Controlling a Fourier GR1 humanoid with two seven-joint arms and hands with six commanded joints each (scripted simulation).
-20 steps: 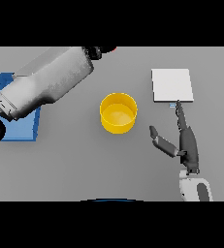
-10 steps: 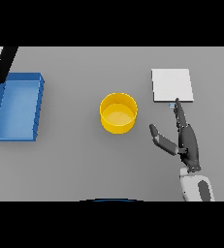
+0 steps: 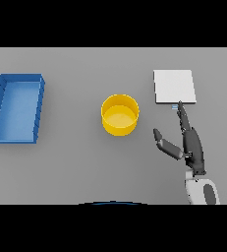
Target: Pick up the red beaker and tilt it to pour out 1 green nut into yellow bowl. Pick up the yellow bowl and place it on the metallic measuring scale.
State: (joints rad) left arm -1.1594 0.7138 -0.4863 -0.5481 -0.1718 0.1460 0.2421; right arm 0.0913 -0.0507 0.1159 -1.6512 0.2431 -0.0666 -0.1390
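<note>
The yellow bowl (image 3: 120,114) stands upright near the middle of the table, and I can make out no nut inside it. The metallic measuring scale (image 3: 174,86) lies flat at the back right. My right hand (image 3: 191,145) is open to the right of the bowl, fingers straight and pointing toward the scale's near edge, thumb spread toward the bowl, touching neither. No red beaker shows anywhere. My left hand is out of the picture.
A blue tray (image 3: 17,107) with raised walls sits at the far left, and nothing is visible inside it. Bare grey table lies between the tray and the bowl.
My left arm, which lay over the blue tray a second ago, has pulled away to the left and left the view. The right hand has barely moved.
</note>
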